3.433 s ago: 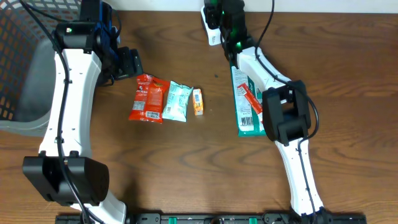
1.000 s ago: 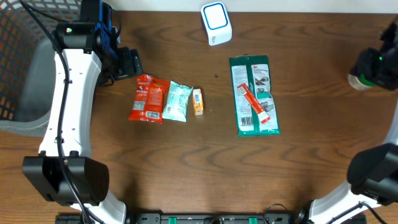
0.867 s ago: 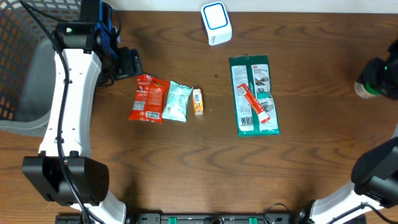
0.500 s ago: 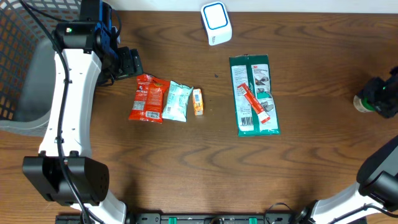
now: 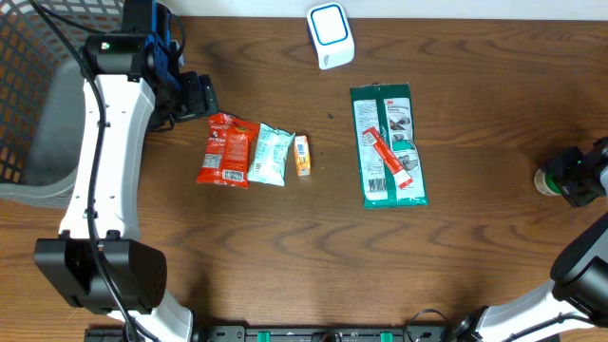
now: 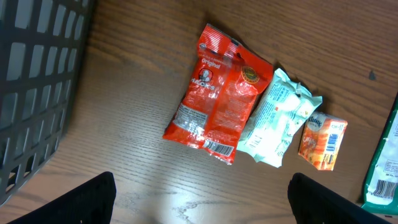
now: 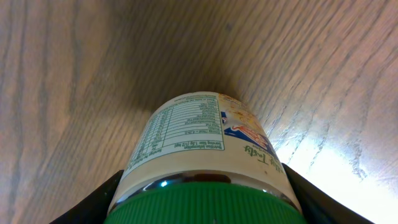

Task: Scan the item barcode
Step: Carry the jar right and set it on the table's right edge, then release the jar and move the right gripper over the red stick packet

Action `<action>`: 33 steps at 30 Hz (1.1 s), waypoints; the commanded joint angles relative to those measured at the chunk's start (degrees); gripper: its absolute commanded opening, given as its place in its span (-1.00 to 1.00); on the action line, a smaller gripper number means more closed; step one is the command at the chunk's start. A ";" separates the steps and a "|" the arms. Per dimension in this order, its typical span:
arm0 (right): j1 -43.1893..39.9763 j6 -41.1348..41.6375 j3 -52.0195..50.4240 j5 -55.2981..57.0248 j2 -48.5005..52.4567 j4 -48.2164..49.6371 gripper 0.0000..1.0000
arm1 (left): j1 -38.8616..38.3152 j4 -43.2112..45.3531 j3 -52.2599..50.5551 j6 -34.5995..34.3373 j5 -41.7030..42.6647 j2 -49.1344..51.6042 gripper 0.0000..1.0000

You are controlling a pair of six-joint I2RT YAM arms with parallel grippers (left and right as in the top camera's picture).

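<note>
My right gripper [image 5: 576,177] is at the table's far right edge, shut on a cream-labelled bottle [image 7: 202,140] with a green cap [image 7: 208,205]. In the overhead view the bottle [image 5: 547,180] shows just left of the gripper. Its base points at the wood and is close to it; I cannot tell if it touches. The white and blue scanner [image 5: 330,35] stands at the back centre, far from the bottle. My left gripper [image 6: 202,205] hangs open over bare wood, near the red snack bag [image 6: 217,93]; in the overhead view this gripper [image 5: 195,96] is at the back left.
Left of centre, a red snack bag [image 5: 225,150], a pale teal packet [image 5: 271,154] and a small orange box [image 5: 302,155] lie in a row. A green wipes pack [image 5: 387,144] with a red tube on it lies right of centre. A dark mesh basket [image 5: 28,95] stands at the far left.
My right gripper has carried the bottle along the right edge toward the table's front, after earlier being at the scanner. The left arm and the lying items have not moved.
</note>
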 commanded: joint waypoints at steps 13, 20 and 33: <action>-0.48 1.03 -0.15 -0.44 -0.61 1.90 -0.12 | 0.13 -0.13 -0.04 0.11 -0.94 0.13 0.78; -0.48 1.03 -0.15 -0.42 -0.61 2.01 0.98 | 0.13 -0.13 -0.04 0.11 -0.94 0.13 0.78; -0.68 0.02 15.28 -3.23 -6.62 -10.32 0.99 | 0.13 -0.13 -0.04 0.11 -0.92 0.13 0.78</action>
